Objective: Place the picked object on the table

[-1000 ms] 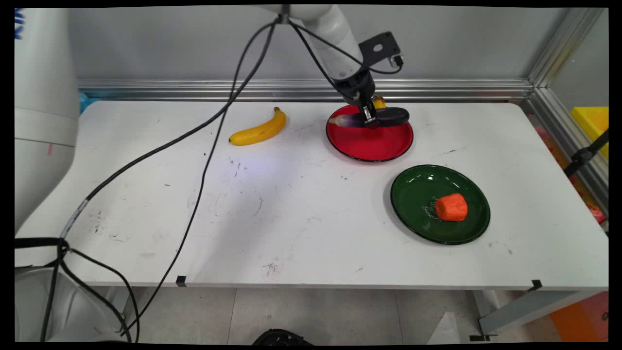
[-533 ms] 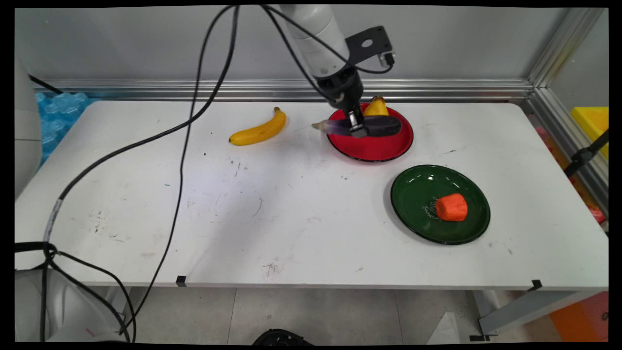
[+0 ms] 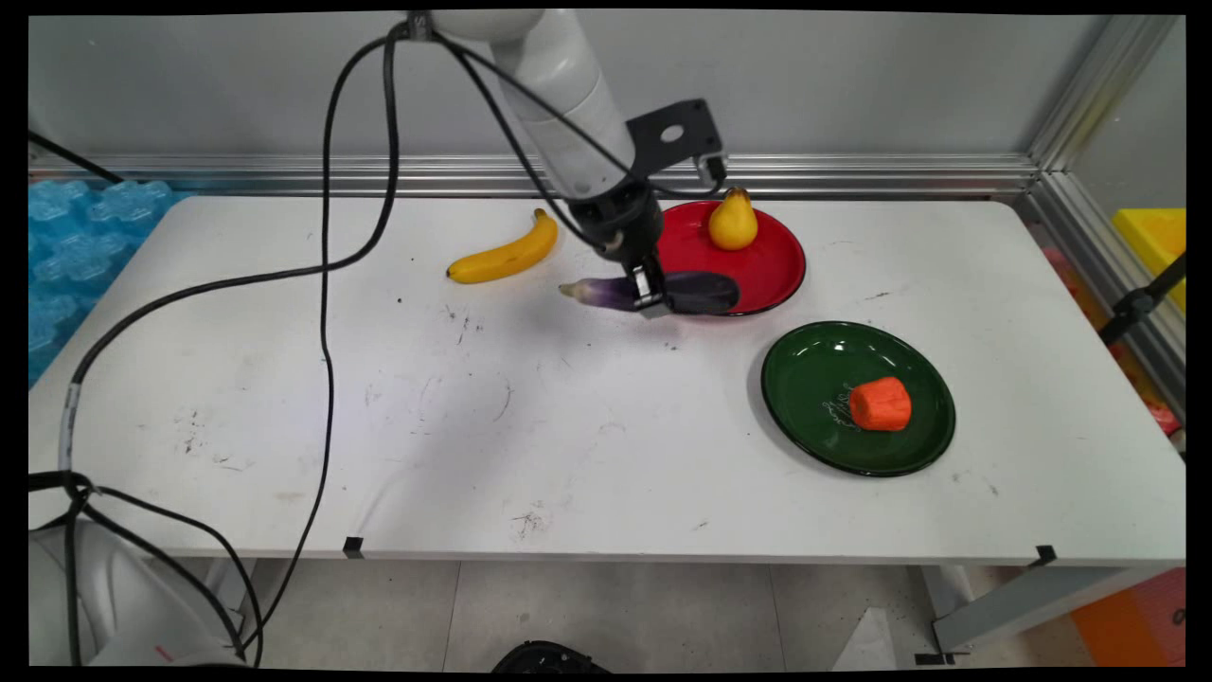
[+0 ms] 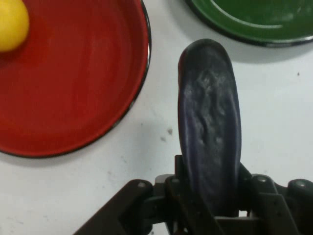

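two black fingers of the gripper (image 3: 650,296) clamped the purple eggplant (image 3: 696,292) at its middle, holding it level above the table (image 3: 568,426), at the red plate's (image 3: 772,260) near-left rim. one yellow pear (image 3: 733,222) stood on that plate. a banana (image 3: 505,252) lay left, and a green plate (image 3: 814,379) with an orange piece (image 3: 880,403) sat nearer right.

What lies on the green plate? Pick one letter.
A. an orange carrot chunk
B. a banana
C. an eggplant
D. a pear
A: the orange carrot chunk sits on the green plate, while the pear is on the red plate, the banana lies on the table, and the eggplant is clamped in the end effector.
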`<state>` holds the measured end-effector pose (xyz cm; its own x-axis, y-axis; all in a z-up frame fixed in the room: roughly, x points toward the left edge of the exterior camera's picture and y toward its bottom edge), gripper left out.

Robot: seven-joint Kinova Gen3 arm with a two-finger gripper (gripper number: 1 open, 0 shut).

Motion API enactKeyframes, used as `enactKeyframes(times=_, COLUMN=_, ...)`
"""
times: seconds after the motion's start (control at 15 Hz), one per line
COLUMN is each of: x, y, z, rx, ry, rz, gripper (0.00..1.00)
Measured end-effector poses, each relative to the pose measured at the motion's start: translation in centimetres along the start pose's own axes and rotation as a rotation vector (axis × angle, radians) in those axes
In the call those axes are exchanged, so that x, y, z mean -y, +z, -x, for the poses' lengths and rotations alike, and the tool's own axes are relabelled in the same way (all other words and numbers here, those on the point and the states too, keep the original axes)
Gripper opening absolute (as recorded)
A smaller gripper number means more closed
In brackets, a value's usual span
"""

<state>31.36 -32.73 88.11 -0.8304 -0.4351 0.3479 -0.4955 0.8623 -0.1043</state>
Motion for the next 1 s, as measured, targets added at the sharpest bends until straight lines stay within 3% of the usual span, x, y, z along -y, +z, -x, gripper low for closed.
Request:
enactKeyframes(times=0.4, x=-0.4, y=4.2, z=1.6, rx=0.029, ry=0.013, rz=0.031, gripper=0.00)
enactKeyframes(times=1.0, x=0.3, y=10.4, z=1.8, rx=0.043, ry=0.023, rz=0.097, gripper=0.00)
